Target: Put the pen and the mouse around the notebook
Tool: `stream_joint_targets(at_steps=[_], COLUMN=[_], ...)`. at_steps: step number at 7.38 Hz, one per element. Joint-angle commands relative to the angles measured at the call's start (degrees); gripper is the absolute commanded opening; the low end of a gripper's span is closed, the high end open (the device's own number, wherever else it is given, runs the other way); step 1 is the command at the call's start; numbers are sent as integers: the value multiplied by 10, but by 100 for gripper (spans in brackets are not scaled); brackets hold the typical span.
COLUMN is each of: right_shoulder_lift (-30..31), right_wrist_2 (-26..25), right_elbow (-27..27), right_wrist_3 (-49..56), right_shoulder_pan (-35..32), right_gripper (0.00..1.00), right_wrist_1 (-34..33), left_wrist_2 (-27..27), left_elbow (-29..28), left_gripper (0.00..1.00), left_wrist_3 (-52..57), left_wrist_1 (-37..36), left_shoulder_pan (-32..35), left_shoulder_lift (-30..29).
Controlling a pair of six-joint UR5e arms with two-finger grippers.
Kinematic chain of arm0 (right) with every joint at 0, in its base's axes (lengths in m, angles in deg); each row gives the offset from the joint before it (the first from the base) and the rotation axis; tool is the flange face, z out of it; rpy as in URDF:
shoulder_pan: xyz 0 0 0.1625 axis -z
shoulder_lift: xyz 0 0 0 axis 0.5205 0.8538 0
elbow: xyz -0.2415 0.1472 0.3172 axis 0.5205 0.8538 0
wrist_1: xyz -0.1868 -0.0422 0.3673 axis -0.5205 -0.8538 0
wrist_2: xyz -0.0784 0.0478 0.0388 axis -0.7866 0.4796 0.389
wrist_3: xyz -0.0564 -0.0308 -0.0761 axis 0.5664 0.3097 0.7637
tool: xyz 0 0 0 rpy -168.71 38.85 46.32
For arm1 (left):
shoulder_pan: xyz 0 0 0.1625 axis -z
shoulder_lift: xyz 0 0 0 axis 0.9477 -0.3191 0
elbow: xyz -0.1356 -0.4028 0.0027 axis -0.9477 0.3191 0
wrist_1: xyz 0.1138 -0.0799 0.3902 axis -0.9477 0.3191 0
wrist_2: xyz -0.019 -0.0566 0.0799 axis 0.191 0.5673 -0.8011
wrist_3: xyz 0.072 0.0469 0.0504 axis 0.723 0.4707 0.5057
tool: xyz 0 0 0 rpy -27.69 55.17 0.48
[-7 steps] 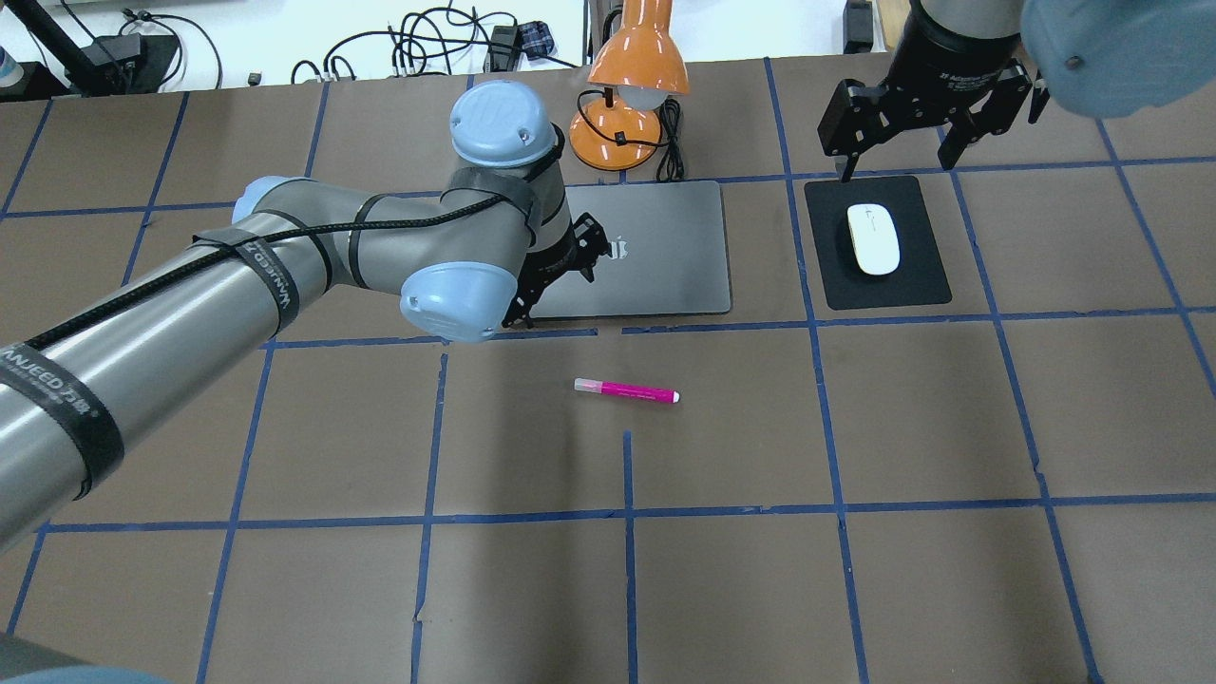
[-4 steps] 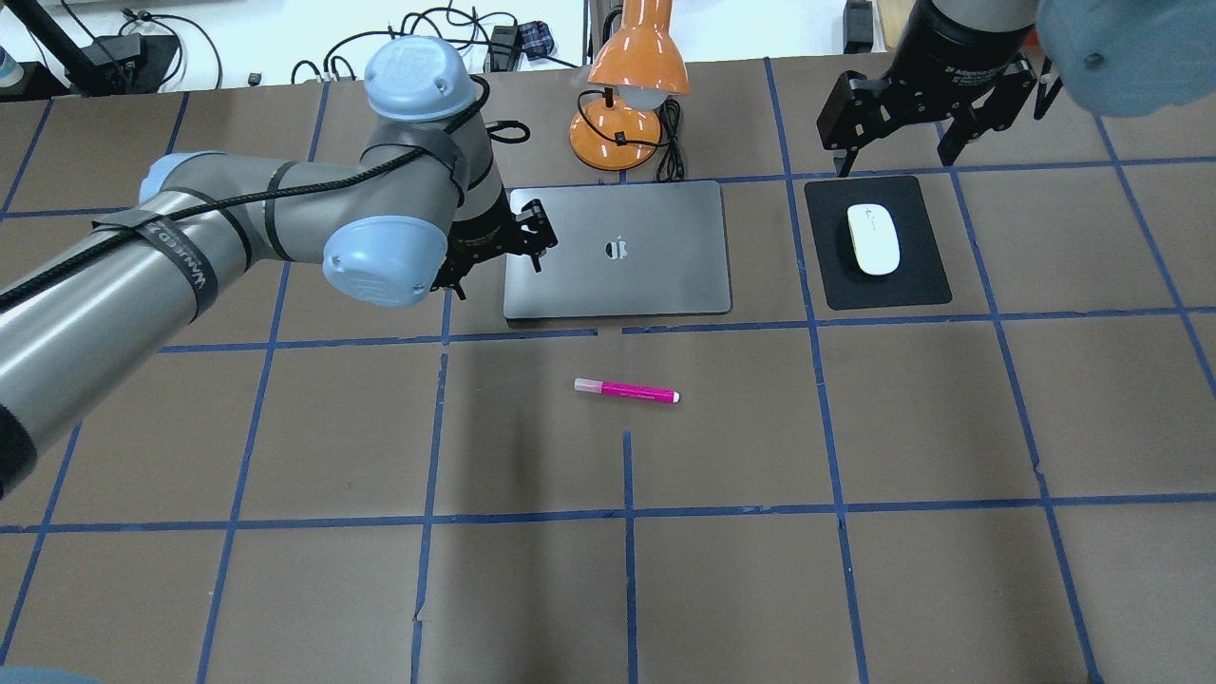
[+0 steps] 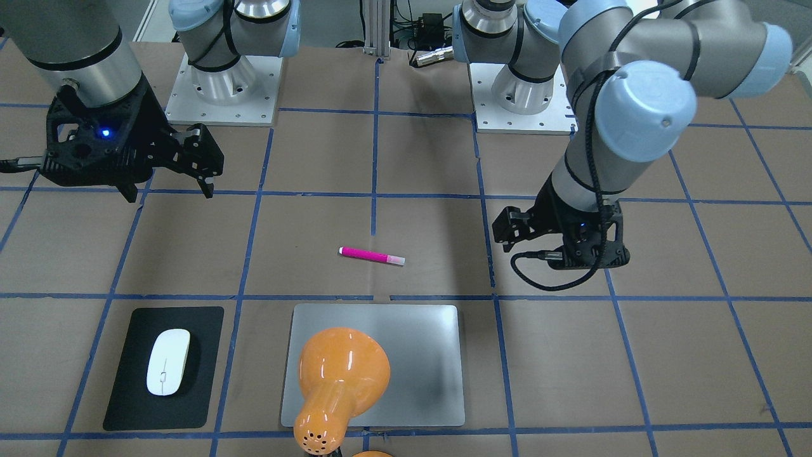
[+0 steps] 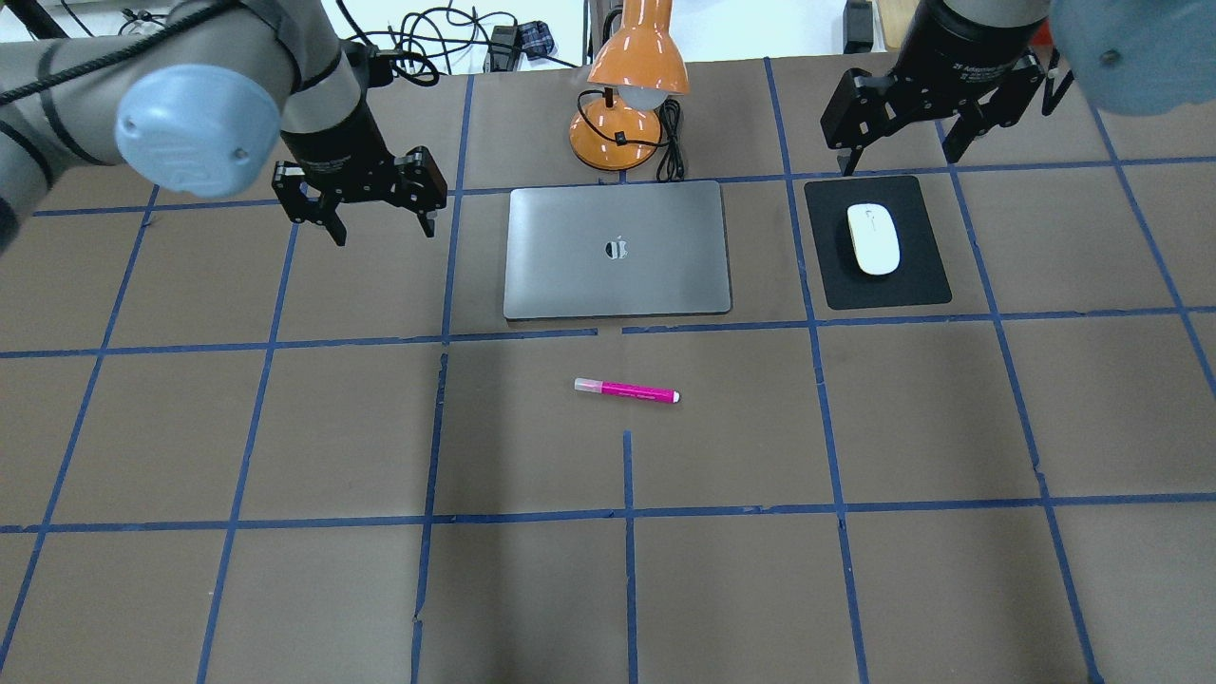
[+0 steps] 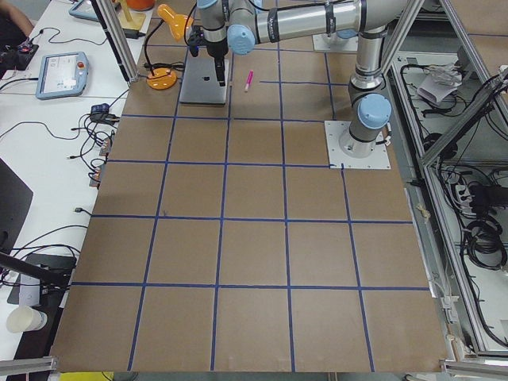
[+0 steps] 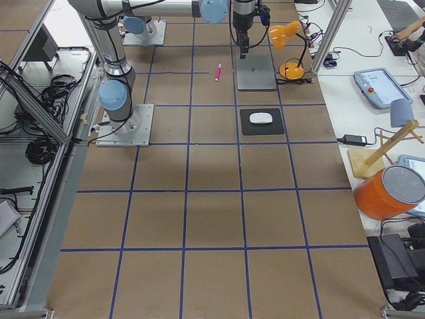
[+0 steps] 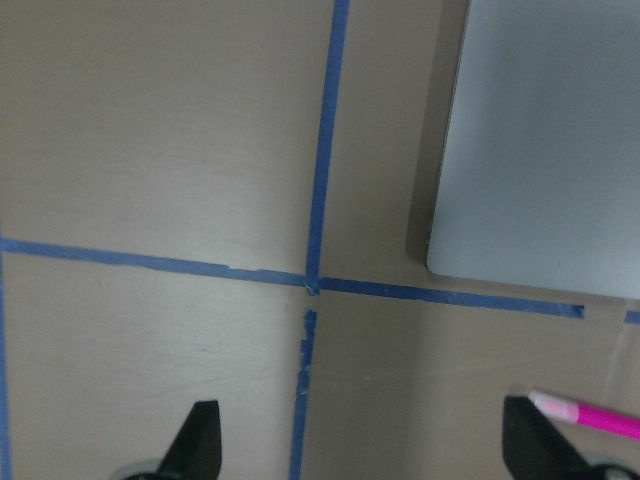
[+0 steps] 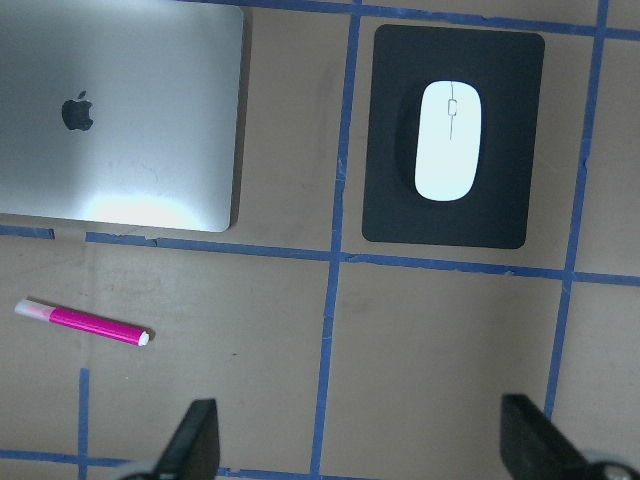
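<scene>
Left hand [image 4: 382, 230] is noted withdrawn from over the notebook [image 4: 617, 275]. It is now held just off the notebook's left edge, fingers spread, nothing gripped. Right hand [image 4: 898, 157] is held open and empty beyond the mouse [image 4: 873, 239], which is seated on a black mat [image 4: 921, 285] right of the notebook. Pen [image 4: 627, 390] is found on the worktop in front of the notebook, apart from it. Placement is judged done and the left arm is taken to be retreating.

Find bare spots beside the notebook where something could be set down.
Bare: the strip between notebook and black mat, the table left of the notebook near the left hand, and the robot's side of the pen. Crowded: behind the notebook, by the lamp.
</scene>
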Motion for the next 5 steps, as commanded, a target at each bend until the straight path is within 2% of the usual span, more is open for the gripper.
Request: stream_joint_targets(at_steps=[1,3,5], right_shoulder_lift=[6,5,5], right_wrist_2=[0,3,7], right_elbow=[1,-1,-4], right_wrist_3=[26,22,18], right_shoulder_pan=[0,0,0], right_gripper=[100,100,100], right_wrist_1=[0,-2,4], left_wrist_2=[-6,-6,-5], left_elbow=[-6,14,24], left_gripper=[100,100,100], left_wrist_3=[37,72,119], left_wrist_1=[92,110,64], left_shoulder_pan=[-14,-15,-41], left_shoulder_lift=[51,92,97])
